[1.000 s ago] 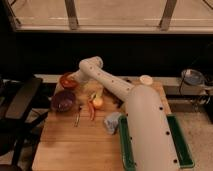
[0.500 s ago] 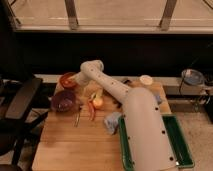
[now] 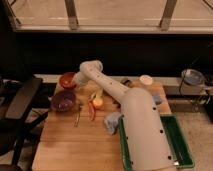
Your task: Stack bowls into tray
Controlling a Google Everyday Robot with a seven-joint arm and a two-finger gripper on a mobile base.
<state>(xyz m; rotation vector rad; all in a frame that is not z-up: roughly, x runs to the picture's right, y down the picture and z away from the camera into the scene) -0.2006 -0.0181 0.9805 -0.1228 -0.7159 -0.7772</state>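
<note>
The orange-red bowl [image 3: 67, 80] sits at the table's far left corner. The purple bowl [image 3: 63, 101] sits just in front of it, near the left edge. The green tray [image 3: 181, 146] lies at the front right, and my white arm crosses over its left part. My arm reaches across the table to the far left. The gripper [image 3: 77, 81] is right beside the orange-red bowl's right rim, mostly hidden by the wrist. Both bowls rest on the table, outside the tray.
A yellow round fruit [image 3: 98, 103], a red pepper [image 3: 91, 111] and a fork [image 3: 78, 116] lie mid-table. A blue-grey cloth lies by the tray's left rim. A white cup [image 3: 146, 80] is at the back. A black office chair [image 3: 20, 102] stands to the left.
</note>
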